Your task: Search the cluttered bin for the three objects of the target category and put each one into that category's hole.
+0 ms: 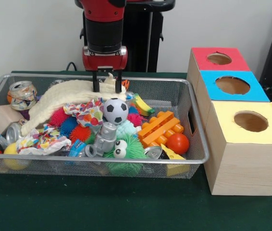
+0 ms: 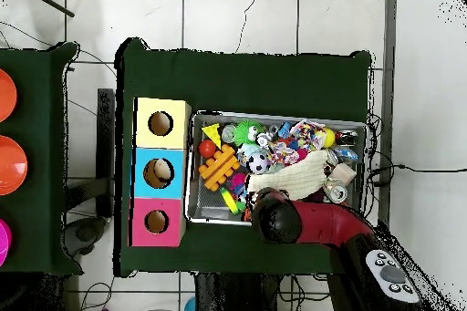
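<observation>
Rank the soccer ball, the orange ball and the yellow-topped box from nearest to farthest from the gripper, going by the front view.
1. Soccer ball, just below the gripper, mid-basket.
2. Orange ball, at the basket's near right corner.
3. Yellow-topped box, outside the basket, far right.

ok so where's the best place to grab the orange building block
Across its width, near the middle, coming straight down from above. The orange building block lies on its side on top of the pile, so the sides look exposed. The red ball sits close beside it.
</observation>
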